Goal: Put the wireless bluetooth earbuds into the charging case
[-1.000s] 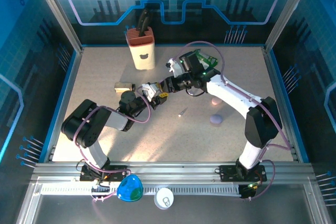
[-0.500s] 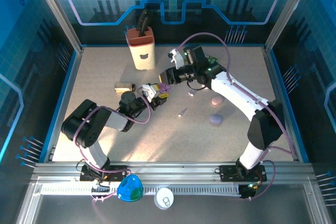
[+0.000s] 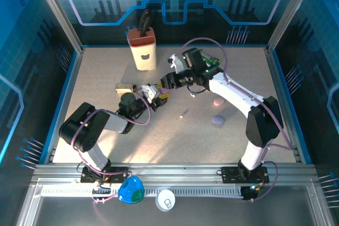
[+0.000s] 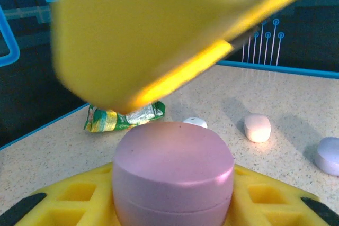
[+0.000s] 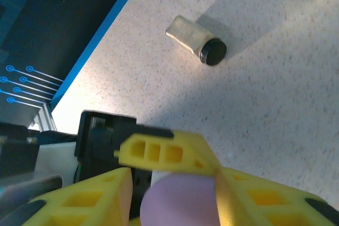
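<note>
L claw [image 4: 173, 186] clamped on lilac case [image 4: 173, 154]; R claw [image 5: 177, 199] astride case, gripping or not can't tell; pink pebble [image 4: 257, 127] on counter [image 4: 296, 93] beyond case

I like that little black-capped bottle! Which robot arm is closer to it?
Left. The left arm is beside the bottle; the right arm has its jaws farther away, to its right.

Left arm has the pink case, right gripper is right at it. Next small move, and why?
Probably have the right gripper pry the lid up. The pink case sits closed in the left gripper, seam unbroken on the visible side. The right fingers flank it, contact unclear. Nothing goes in while the lid is shut.
</note>
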